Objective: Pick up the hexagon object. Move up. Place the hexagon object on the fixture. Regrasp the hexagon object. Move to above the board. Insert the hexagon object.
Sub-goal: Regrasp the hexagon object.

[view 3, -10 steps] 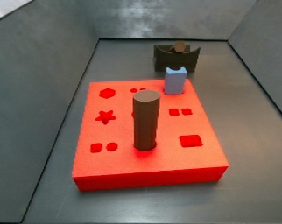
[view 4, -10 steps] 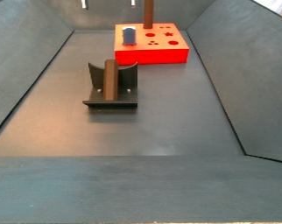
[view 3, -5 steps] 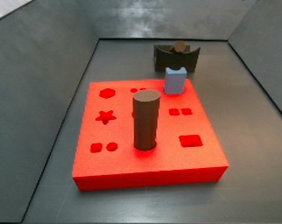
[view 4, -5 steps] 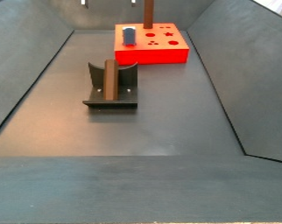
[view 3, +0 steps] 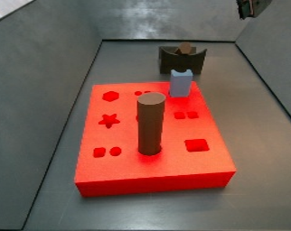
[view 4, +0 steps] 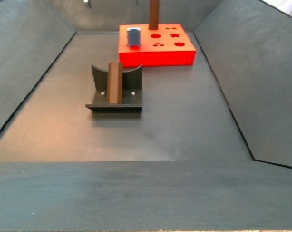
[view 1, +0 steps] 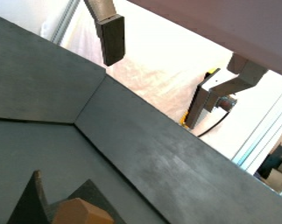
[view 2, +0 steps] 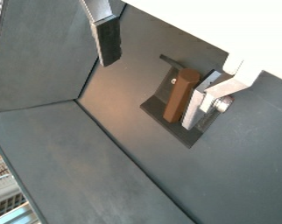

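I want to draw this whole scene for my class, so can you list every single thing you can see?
Board: one, bright red, flat on the grey floor, with shaped holes in its top.
Cylinder: one, dark brown, thick and round, standing upright in the board.
Short peg: one, pale blue, standing at the board's edge nearest the fixture.
Fixture: one, dark grey-black, on the floor apart from the board.
Hexagon peg: one, reddish-brown, slim, resting on the fixture.
Bin: one, dark grey, its floor and sloping walls around everything.
End effector: one, silver fingers with dark pads, open and empty, high above the fixture.
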